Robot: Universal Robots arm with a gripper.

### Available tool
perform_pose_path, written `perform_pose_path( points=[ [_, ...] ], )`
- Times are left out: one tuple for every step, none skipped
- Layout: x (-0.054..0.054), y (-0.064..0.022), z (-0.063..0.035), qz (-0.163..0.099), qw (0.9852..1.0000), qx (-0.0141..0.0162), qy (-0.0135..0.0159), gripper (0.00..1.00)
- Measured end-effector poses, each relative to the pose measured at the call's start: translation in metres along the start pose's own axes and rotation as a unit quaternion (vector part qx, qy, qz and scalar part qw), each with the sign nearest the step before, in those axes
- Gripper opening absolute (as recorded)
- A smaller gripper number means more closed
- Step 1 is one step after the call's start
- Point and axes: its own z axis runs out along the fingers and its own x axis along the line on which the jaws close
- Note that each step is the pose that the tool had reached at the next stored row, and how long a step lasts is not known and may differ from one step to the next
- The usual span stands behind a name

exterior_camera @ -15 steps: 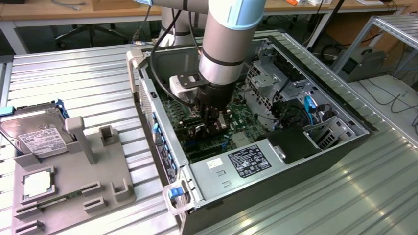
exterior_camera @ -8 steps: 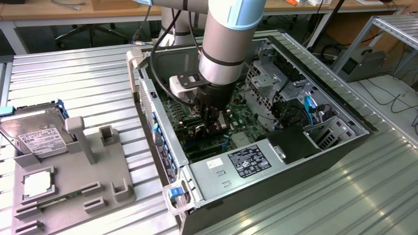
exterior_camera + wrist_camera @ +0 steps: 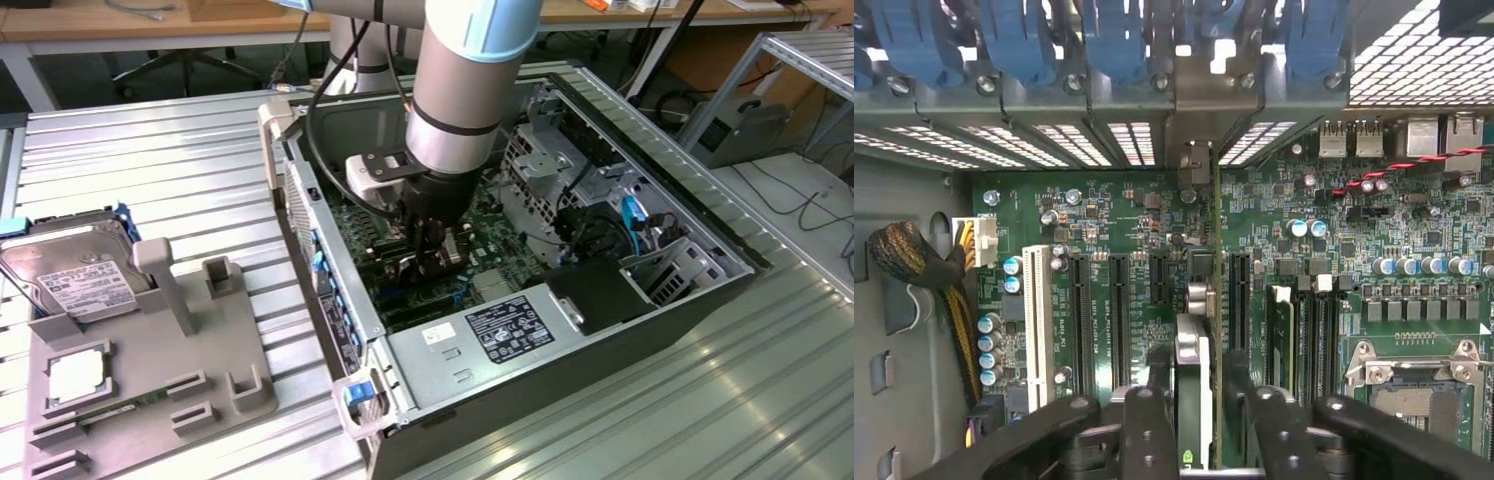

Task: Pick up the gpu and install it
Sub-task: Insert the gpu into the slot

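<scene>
Pickup's done: the thin black-faced gpu card with its greenish board back (image 3: 1199,390) sits edge-on between the black gripper (image 3: 1199,415) fingers, clamped tight on it, down inside the open grey computer case (image 3: 694,300). It stands upright over the green motherboard (image 3: 1124,230) slots, bracket end towards the rear; can't tell if it's seated

**Tight clearance inside the case**

Gripper (image 3: 430,262) sits deep in the open computer case (image 3: 694,215), gpu (image 3: 1194,400) edge-on between its fingers. Drive cage (image 3: 534,165) crowds the frame's upper right, power supply (image 3: 514,325) the lower centre, blue slot latches (image 3: 1014,40) along the rear wall. Neighbouring expansion slots (image 3: 1116,310) lie bare; counter (image 3: 160,160) at frame left holds a grey parts tray.
</scene>
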Motion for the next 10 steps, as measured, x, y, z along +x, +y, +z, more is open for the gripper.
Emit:
perform_pose_path(
  points=[
    [0.0,0.0,0.0,0.0,1.0,0.0,0.0,0.35],
    [0.0,0.0,0.0,0.0,1.0,0.0,0.0,0.35],
    [0.0,0.0,-0.0006,0.0,1.0,-0.0001,0.0002,0.35],
    [0.0,0.0001,-0.0014,0.0,1.0,-0.0001,0.0002,0.35],
    [0.0,0.0,-0.0031,0.0,1.0,0.0,0.0001,0.35],
    [0.0,0.0,-0.005,0.0,1.0,0.0,0.0001,0.35],
    [0.0,0.0001,-0.007,0.0,1.0,0.0,0.0001,0.35],
    [0.0,0.0001,-0.0094,0.0,1.0,0.0,0.0001,0.35],
    [-0.001,0.0001,-0.0117,0.0,1.0,0.0,0.0,0.35],
    [-0.001,0.0002,-0.0141,0.0,1.0,0.0,0.0,0.35]
  ],
)
